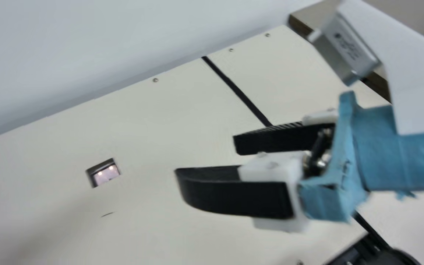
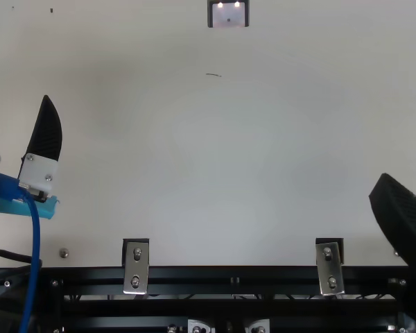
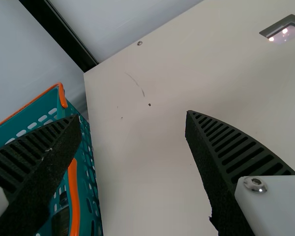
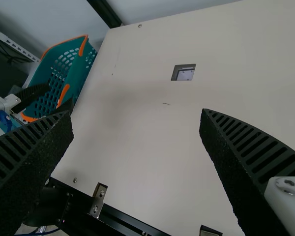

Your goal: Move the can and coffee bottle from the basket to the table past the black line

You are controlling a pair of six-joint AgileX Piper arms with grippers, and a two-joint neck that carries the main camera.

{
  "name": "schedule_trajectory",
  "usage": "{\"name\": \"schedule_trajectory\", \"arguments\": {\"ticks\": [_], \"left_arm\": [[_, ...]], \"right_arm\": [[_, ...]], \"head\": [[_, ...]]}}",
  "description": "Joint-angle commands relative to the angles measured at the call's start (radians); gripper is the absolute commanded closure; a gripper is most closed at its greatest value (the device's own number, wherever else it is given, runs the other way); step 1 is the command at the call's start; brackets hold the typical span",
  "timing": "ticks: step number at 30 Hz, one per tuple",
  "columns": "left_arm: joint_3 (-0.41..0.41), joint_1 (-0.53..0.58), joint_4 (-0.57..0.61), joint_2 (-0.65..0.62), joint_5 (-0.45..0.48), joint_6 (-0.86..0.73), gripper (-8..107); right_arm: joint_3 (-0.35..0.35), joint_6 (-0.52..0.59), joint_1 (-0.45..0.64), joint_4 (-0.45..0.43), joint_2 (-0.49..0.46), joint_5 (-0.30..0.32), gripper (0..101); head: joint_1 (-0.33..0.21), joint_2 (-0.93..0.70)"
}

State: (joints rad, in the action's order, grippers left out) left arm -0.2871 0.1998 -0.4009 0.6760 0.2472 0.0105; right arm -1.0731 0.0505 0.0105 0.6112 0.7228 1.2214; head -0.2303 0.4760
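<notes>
Because a dark, rounded item (image 3: 60, 223) lies inside the teal basket (image 4: 81, 66), beside the left edge of the worktop (image 2: 187, 139), the transfer seems to be at its beginning. Whether this item is the can or the coffee bottle, one cannot say; the other one cannot be made out. The left end effector (image 3: 133, 117) is near the basket, its fingers spread, with nothing between them. Probably both pieces are left to carry over the black line (image 1: 234, 84), which crosses the right part of the worktop. At the right, the right end effector (image 4: 137, 112) is also spread and holds nothing. On its silver camera housing (image 1: 346, 46) there is small writing, not readable; on the dark item no label can be read.
</notes>
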Motion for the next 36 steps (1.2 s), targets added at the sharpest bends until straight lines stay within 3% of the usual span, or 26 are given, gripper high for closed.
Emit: {"name": "schedule_trajectory", "arguments": {"ticks": [1,12,25,33,36], "left_arm": [[0.000,0.000,0.000,0.000,0.000,0.000,9],[0.000,0.000,0.000,0.000,0.000,0.000,9],[0.000,0.000,0.000,0.000,0.000,0.000,9],[0.000,0.000,0.000,0.000,0.000,0.000,9],[0.000,0.000,0.000,0.000,0.000,0.000,9]], "right_arm": [[0.000,0.000,0.000,0.000,0.000,0.000,0],[0.000,0.000,0.000,0.000,0.000,0.000,0],[0.000,0.000,0.000,0.000,0.000,0.000,0],[0.000,0.000,0.000,0.000,0.000,0.000,0],[0.000,0.000,0.000,0.000,0.000,0.000,0]], "head": [[-0.015,-0.069],[-0.073,-0.500],[-0.180,-0.967],[-0.202,-1.217],[-0.203,-1.240]]}}
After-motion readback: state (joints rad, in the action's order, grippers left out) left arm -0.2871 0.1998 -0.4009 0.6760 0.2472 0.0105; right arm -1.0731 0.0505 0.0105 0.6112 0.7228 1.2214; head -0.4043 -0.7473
